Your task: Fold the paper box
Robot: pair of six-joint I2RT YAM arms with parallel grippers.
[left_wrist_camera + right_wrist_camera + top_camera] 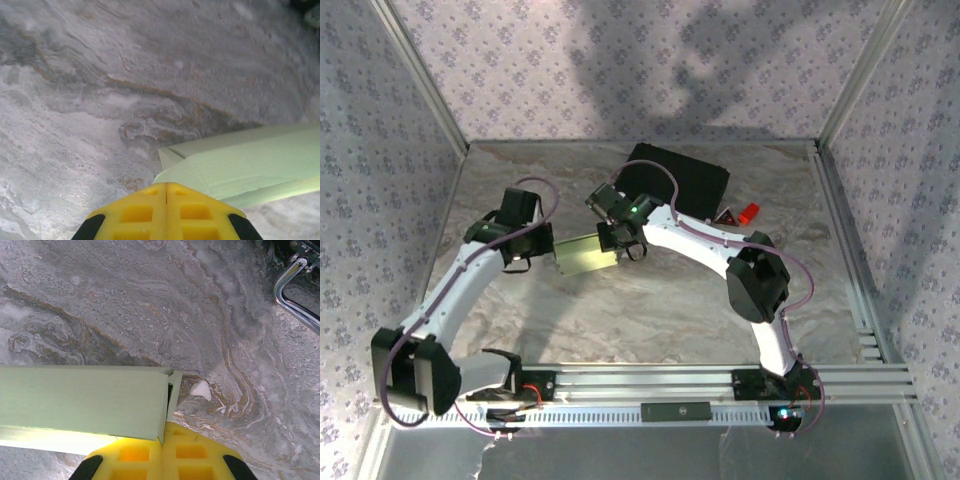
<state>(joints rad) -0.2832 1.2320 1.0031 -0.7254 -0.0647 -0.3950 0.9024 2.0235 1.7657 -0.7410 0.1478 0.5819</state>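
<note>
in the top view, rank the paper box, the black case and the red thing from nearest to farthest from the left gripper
Measured from the left gripper:
1. paper box, right at its fingertips, just to its right.
2. black case, farther back and to the right.
3. red object, farthest, beyond the case's right end.

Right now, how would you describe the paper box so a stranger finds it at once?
On the grey marbled table, a black case lies near the far edge. Nearer and left of it is the paper box: small, pale green, thin card.

Pale green paper box (pixel 586 255) — held above table (pixel 670 310)
</note>
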